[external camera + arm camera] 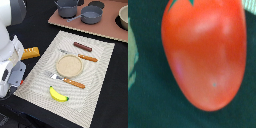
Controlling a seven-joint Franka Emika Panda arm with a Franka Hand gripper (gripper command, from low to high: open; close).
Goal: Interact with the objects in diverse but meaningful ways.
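The red tomato [203,52] fills the wrist view, very close to the camera, over a dark surface. None of my fingers show in that view. In the exterior view my gripper [15,77] hangs low at the left edge of the striped placemat [100,75]. A sliver of red, the tomato [21,81], shows just beside the gripper. Its jaws are hidden by the white hand, so I cannot tell whether they hold the tomato. The bread loaf [31,52] lies on the black table left of the mat. The sausage [83,47] and the banana [58,94] lie on the mat.
A tan plate [68,65] sits mid-mat, with an orange-handled knife [87,58] behind it and a fork [67,80] in front. At the back, a brown board [107,30] carries two grey pots [92,14], a lid and a bowl [123,17].
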